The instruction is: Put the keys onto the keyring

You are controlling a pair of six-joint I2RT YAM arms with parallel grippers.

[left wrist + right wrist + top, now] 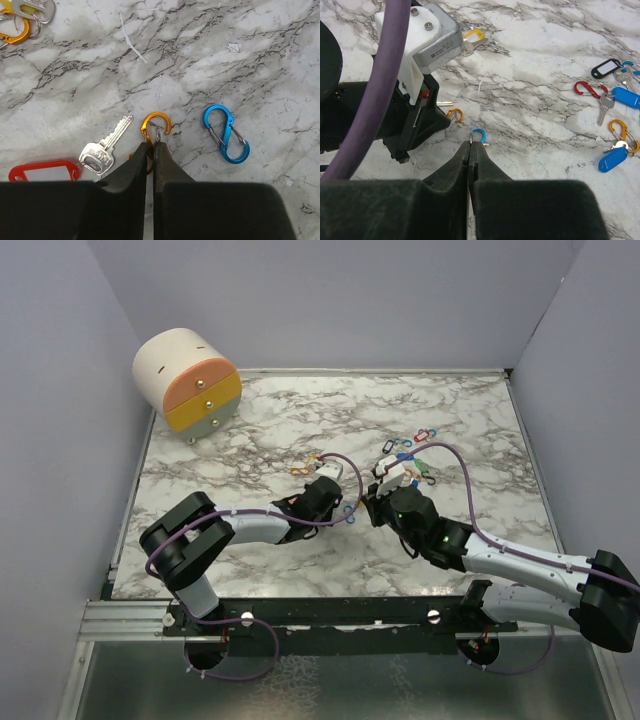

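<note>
Pressed-together fingers of the left gripper point(151, 145) are sitting over the waist of the orange clip point(156, 116); whether they are actually gripping it cannot be told. Just left of those tips, a silver key point(110, 140) on a red tag point(45, 170) is lying flat on the marble table point(260, 60). Its long axis is slanting up and right, so the blade is pointing at the clip's open hook, near but apart, while the tag end is trailing off to the left. On the clip's far side, a blue clip point(227, 132) is lying free, with no finger on it. Closed on a small yellow-orange thing, the right gripper point(471, 144) is hovering just short of that blue clip, roughly square to the left arm. Of the 2 arms, the left is judged nearer the key. Farther off, the pile of other keys point(410, 448) is lying well apart.
</note>
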